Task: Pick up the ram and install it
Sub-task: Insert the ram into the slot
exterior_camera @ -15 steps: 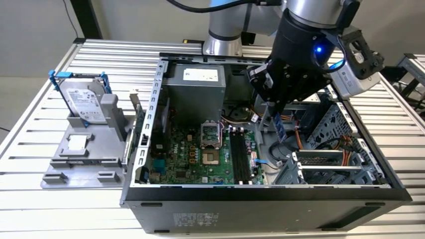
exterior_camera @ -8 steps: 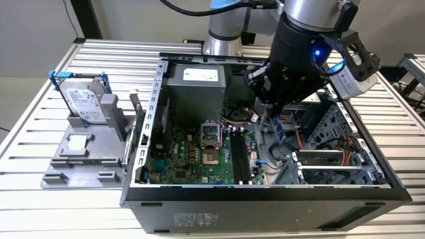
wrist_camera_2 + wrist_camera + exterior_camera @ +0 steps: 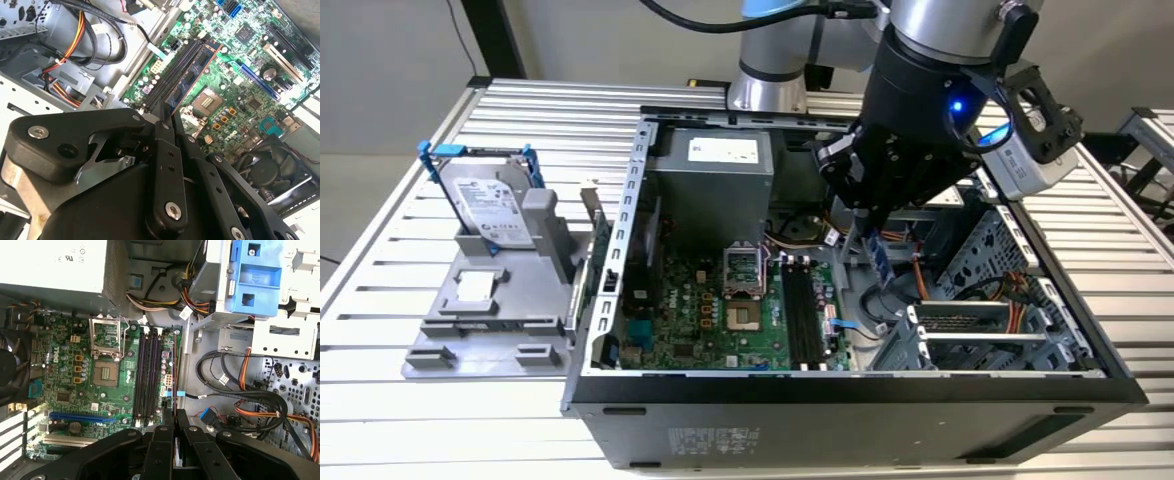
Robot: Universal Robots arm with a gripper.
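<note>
- The end effector [image 3: 166,114] is clenched on the ram [image 3: 194,70], which reaches out beyond its fingertips.
- The ram hangs inside the open computer case [image 3: 854,415], above the motherboard [image 3: 70,390], near the long black slots [image 3: 148,375] but not seated in them.
- A hard drive [image 3: 491,205] stands on the surface [image 3: 454,430], at the exterior view's left of the case.

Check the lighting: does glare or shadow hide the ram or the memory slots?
No. Exterior view: even light on the ram in the gripper. First wrist view: memory slots evenly lit, glare at the rear bracket openings. Second wrist view: motherboard washed out at one edge, away from the ram.
</note>
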